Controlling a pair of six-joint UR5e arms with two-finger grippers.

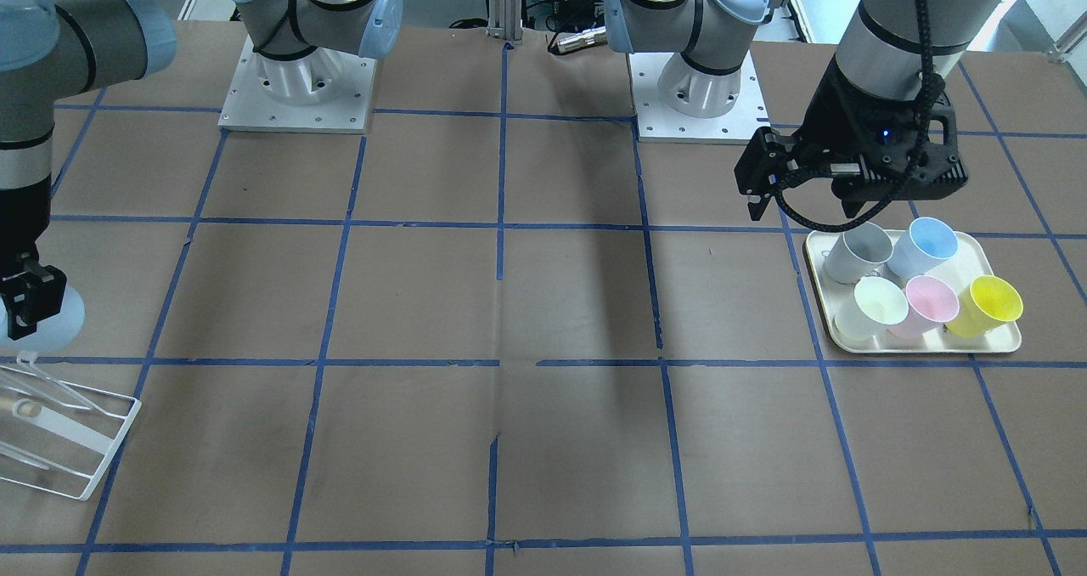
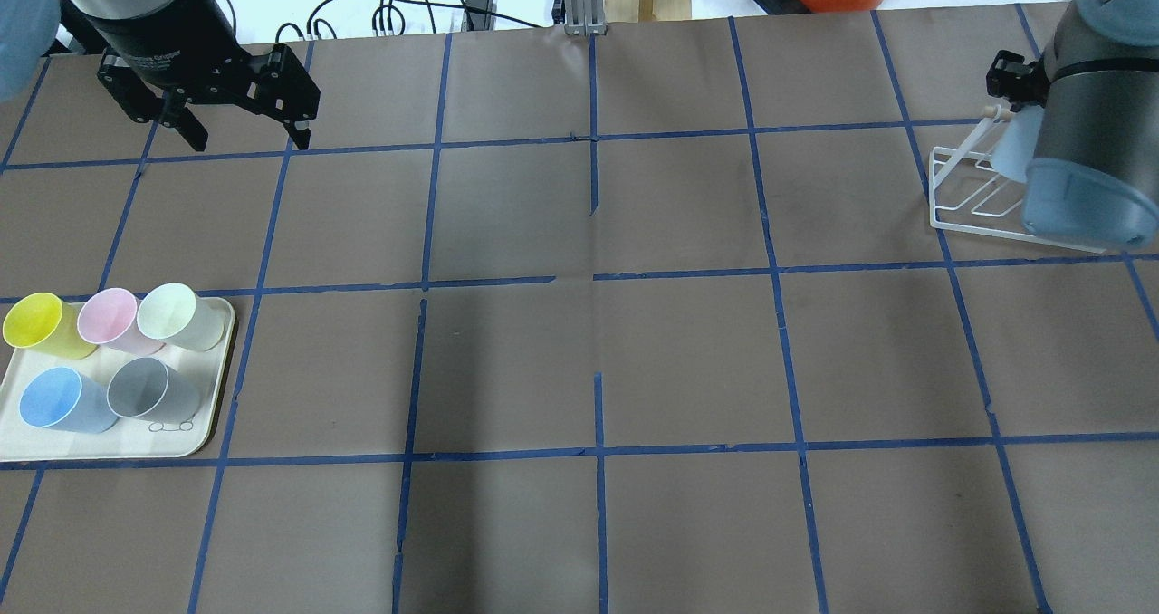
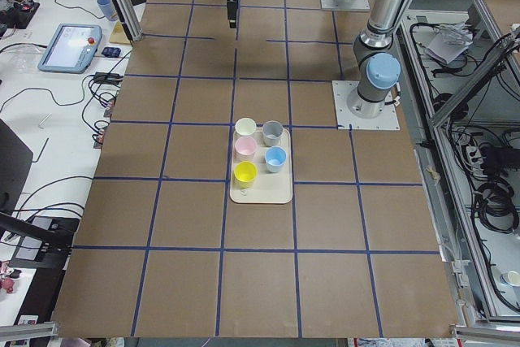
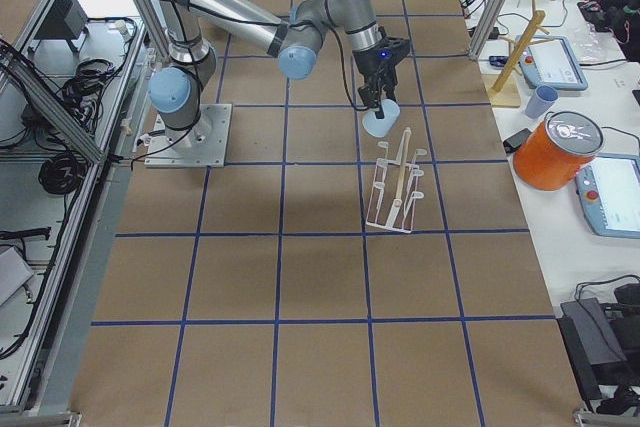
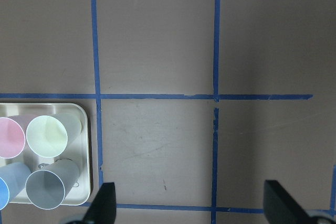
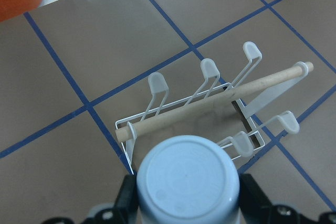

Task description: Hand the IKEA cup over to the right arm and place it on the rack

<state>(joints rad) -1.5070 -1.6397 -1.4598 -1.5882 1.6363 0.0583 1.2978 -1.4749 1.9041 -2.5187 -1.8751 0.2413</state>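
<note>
risk: the ikea cup (image 6: 186, 179) could snag on a prong of the rack (image 6: 158, 83), or shove the light frame along the desk (image 2: 679, 351).
cause: the cup hangs mouth-down just beside one corner of the rack, seemingly lined up with the near corner prong; let go here, it would likely drop onto that prong.
far left of the rack: a cream tray (image 2: 109, 444) holding five cups, the blue twin (image 2: 59, 398) among them; none is in the way.
left claw (image 2: 249, 141): well left of the rack, fingers apart, holding nothing.
right claw (image 1: 32, 304): clamped on the ikea cup's base end, just beside the rack.
in the way: a wooden dowel (image 6: 215, 103) lies across the rack, between the cup and the far prongs.
</note>
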